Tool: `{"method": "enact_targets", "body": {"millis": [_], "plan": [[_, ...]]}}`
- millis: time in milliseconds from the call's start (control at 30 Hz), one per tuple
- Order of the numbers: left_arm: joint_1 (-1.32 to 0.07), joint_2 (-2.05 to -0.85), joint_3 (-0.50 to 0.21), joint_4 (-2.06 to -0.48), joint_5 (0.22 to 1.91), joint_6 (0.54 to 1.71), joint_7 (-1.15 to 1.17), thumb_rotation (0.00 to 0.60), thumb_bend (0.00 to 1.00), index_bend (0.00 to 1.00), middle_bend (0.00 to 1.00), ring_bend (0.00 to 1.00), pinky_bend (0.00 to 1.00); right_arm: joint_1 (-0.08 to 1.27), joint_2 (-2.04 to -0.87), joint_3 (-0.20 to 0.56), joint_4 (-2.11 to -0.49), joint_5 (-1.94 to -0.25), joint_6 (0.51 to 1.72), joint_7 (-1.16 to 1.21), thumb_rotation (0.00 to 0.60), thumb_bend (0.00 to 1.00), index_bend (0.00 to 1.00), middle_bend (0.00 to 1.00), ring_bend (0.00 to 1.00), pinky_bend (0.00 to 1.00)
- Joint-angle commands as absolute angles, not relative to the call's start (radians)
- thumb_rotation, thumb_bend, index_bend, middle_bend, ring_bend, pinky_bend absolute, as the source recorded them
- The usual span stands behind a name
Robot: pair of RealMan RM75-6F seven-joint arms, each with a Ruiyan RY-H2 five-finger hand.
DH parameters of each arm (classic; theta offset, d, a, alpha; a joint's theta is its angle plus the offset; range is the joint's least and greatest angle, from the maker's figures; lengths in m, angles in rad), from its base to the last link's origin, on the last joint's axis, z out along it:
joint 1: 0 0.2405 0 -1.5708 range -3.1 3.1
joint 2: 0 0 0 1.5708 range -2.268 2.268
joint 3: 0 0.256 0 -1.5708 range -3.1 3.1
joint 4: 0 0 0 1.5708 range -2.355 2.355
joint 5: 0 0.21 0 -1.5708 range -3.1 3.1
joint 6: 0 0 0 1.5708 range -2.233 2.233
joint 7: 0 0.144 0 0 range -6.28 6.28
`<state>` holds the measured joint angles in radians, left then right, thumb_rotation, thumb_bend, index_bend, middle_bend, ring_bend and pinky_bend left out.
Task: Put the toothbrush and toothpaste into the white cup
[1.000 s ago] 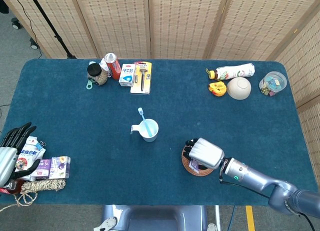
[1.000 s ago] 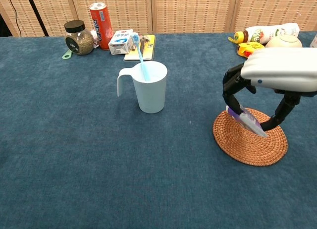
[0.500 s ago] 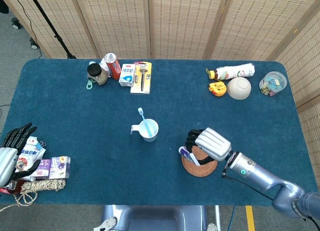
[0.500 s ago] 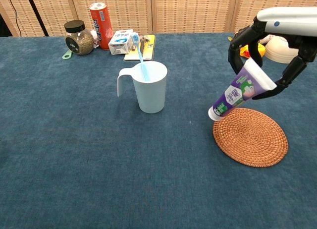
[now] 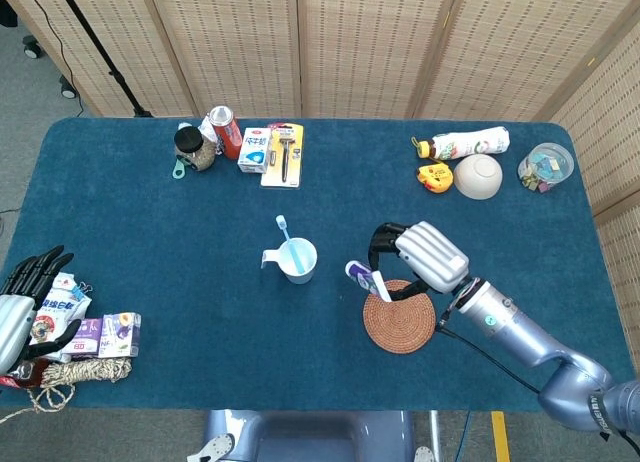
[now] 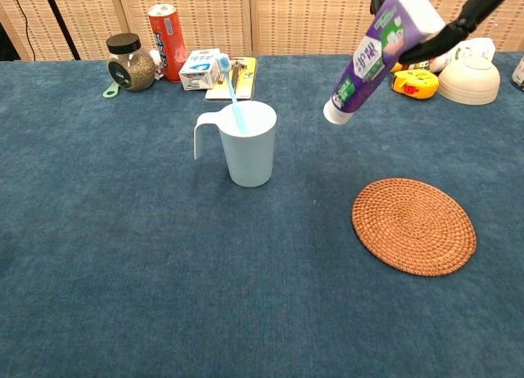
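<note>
The white cup (image 5: 298,261) (image 6: 247,143) stands mid-table with a light blue toothbrush (image 5: 287,240) (image 6: 230,92) leaning in it, head up. My right hand (image 5: 425,258) (image 6: 446,16) grips a purple and white toothpaste tube (image 5: 365,279) (image 6: 374,51) well above the table, cap end tilted down and to the left, right of the cup and higher than its rim. Only its dark fingers show at the top edge of the chest view. My left hand (image 5: 22,304) hovers above the table's front left corner, fingers spread, holding nothing.
A woven round coaster (image 5: 399,323) (image 6: 413,224) lies bare below the right hand. At the back stand a jar (image 5: 192,148), red can (image 5: 223,131), small box (image 5: 254,150) and razor pack (image 5: 284,154); back right a bottle (image 5: 465,143), bowl (image 5: 478,176), yellow tape (image 5: 434,177), clear tub (image 5: 545,167). Packets and twine (image 5: 85,352) lie by the left hand.
The right hand has lifted the toothpaste off the coaster, raising it high and carrying it left toward the cup. The left hand has not moved.
</note>
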<state>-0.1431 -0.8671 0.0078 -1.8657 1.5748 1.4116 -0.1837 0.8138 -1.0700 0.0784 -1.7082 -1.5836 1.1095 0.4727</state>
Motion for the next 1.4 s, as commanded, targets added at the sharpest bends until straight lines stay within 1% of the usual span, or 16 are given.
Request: {"method": "enact_targets", "body": {"millis": [33,200,333,500,600,900,1167,1400], "plan": [[-0.144,-0.867,0.008,-1.865,1.578,1.410,-0.183,0.600,0.32,0.00,0.00,0.00,0.00,0.838,-1.029,0.132,-1.778,-1.512,1.060,0.487,0.600,0.29,0.66,0.52,0.35,0.54],[-0.144,-0.868,0.010,-1.866,1.584,1.411,-0.180,0.600,0.32,0.00,0.00,0.00,0.00,0.886,-1.015,0.195,-1.848,-1.399,0.966,0.450,0.600,0.29,0.66,0.52,0.35,0.55],[-0.144,-0.868,0.010,-1.865,1.585,1.410,-0.180,0.600,0.32,0.00,0.00,0.00,0.00,0.909,-1.030,0.225,-1.869,-1.334,0.934,0.402,0.600,0.29,0.66,0.52,0.35,0.55],[-0.147,-0.866,0.009,-1.862,1.582,1.406,-0.187,0.600,0.32,0.00,0.00,0.00,0.00,0.967,-1.091,0.285,-1.887,-1.181,0.885,0.307,0.600,0.29,0.66,0.52,0.35,0.54],[-0.148,-0.865,0.009,-1.860,1.582,1.405,-0.192,0.600,0.31,0.00,0.00,0.00,0.00,0.994,-1.124,0.305,-1.890,-1.095,0.876,0.243,0.600,0.29,0.66,0.52,0.35,0.54],[-0.149,-0.860,0.010,-1.853,1.586,1.403,-0.210,0.600,0.32,0.00,0.00,0.00,0.00,1.058,-1.234,0.336,-1.862,-0.892,0.877,0.117,0.600,0.29,0.66,0.52,0.35,0.54],[-0.153,-0.859,0.010,-1.852,1.584,1.396,-0.211,0.600,0.32,0.00,0.00,0.00,0.00,1.077,-1.292,0.351,-1.833,-0.823,0.883,0.082,0.600,0.30,0.66,0.52,0.35,0.54],[-0.154,-0.861,0.013,-1.855,1.588,1.393,-0.203,0.600,0.32,0.00,0.00,0.00,0.00,1.098,-1.342,0.352,-1.768,-0.786,0.876,0.037,0.600,0.30,0.65,0.52,0.35,0.54]]}}
